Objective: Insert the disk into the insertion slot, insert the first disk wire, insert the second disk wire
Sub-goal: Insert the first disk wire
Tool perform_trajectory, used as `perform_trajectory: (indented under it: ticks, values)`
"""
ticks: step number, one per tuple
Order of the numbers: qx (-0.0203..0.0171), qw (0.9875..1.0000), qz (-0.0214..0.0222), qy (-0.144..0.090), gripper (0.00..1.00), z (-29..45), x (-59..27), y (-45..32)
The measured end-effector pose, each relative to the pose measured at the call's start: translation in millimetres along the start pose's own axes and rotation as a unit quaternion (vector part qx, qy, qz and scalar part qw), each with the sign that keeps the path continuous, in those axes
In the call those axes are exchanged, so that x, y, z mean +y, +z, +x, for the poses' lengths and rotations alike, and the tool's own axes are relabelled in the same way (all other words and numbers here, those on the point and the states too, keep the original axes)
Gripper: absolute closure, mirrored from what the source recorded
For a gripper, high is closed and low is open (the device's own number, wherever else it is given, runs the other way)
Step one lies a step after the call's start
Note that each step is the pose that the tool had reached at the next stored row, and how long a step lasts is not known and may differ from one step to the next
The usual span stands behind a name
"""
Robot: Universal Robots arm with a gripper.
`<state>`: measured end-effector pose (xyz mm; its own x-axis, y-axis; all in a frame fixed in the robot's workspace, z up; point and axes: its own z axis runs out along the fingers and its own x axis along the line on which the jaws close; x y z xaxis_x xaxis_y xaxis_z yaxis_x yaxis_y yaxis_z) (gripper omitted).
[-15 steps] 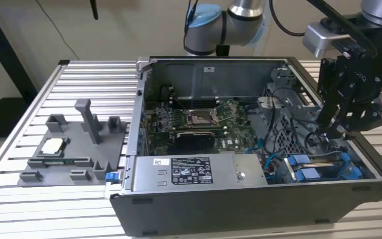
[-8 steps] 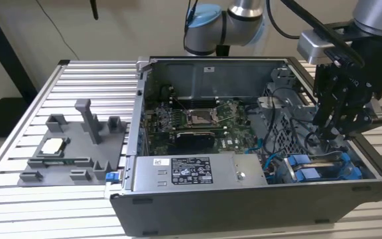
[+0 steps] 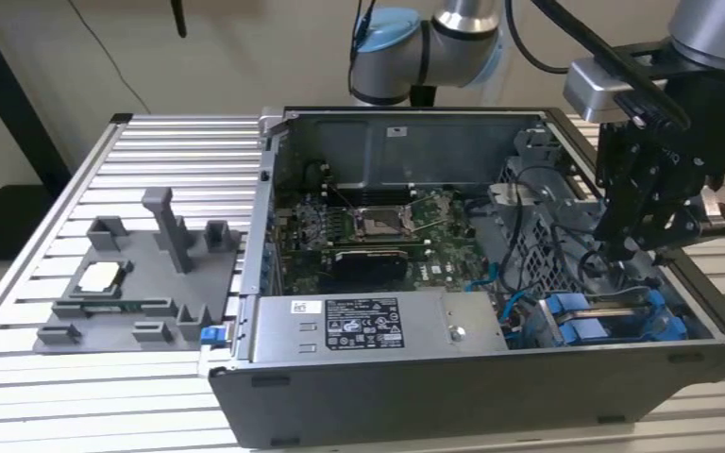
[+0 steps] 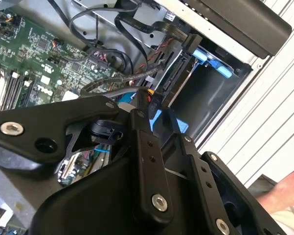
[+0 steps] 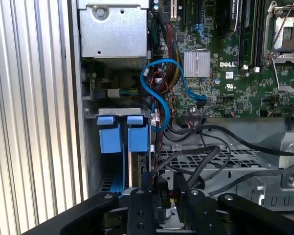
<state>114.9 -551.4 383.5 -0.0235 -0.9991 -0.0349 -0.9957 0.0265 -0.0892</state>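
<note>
Disk (image 5: 111, 137) looks seated; wire step, I judge: my gripper (image 5: 164, 183), closing apparently on a wire plug (image 5: 164, 198), wants careful lining-up

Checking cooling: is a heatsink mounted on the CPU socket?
No, the CPU socket lies uncovered on the motherboard in the exterior view.

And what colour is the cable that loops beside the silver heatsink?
Blue; the cable shows best in the first wrist view.

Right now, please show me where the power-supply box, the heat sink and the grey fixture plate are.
power-supply box (image 3: 347, 326), exterior view, on its label.
heat sink (image 5: 197, 64), first wrist view, middle of its silver fins.
grey fixture plate (image 3: 148, 288), exterior view, a bare flat part.
</note>
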Motion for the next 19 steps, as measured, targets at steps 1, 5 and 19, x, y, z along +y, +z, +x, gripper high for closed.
perform_trajectory:
  ticks: [1,5,19]
  values:
    - [0.0,1.0,0.0,0.0,0.71,0.0,0.0,0.0]
    - [-0.0001,1.0,0.0,0.0,0.77,0.0,0.0,0.0]
    - [-0.0004,1.0,0.0,0.0,0.81,0.0,0.0,0.1]
